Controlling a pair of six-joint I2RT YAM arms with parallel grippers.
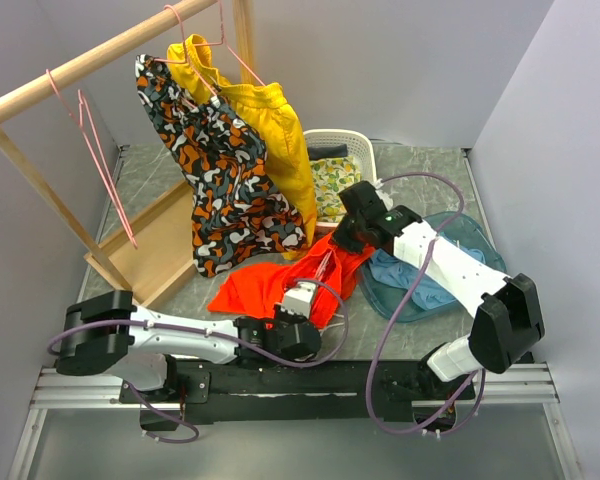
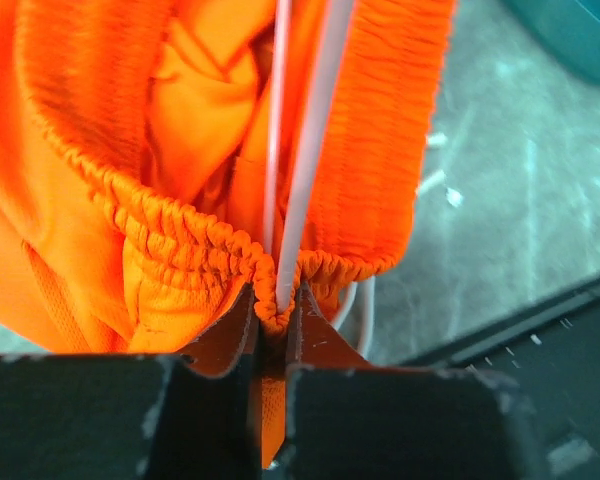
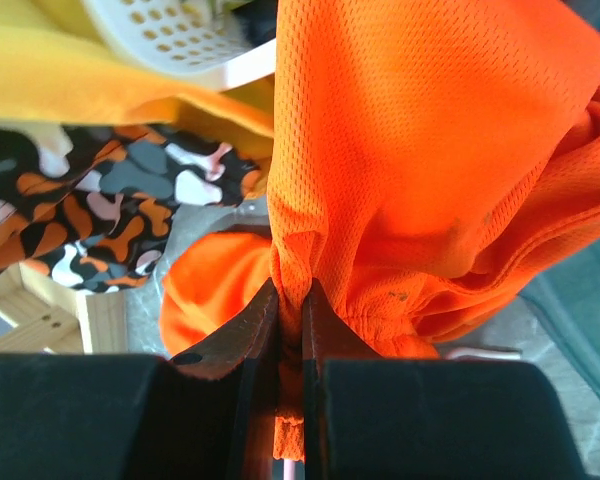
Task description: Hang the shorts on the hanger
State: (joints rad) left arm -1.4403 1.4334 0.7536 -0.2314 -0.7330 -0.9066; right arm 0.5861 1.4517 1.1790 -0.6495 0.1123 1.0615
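Slanting near-left to far-right, shorts

Your arms: white links, black joints, purple cables off both. Green light on right arm, possibly an LED. Left hand fingers dark brown.

Left wrist view: the shorts run off the top and left edges — two pale strands exit the top edge, and you cannot tell cord from hanger wire. Right wrist view: fabric is pinched between the tips of the right gripper; the white basket is blurred and cropped.
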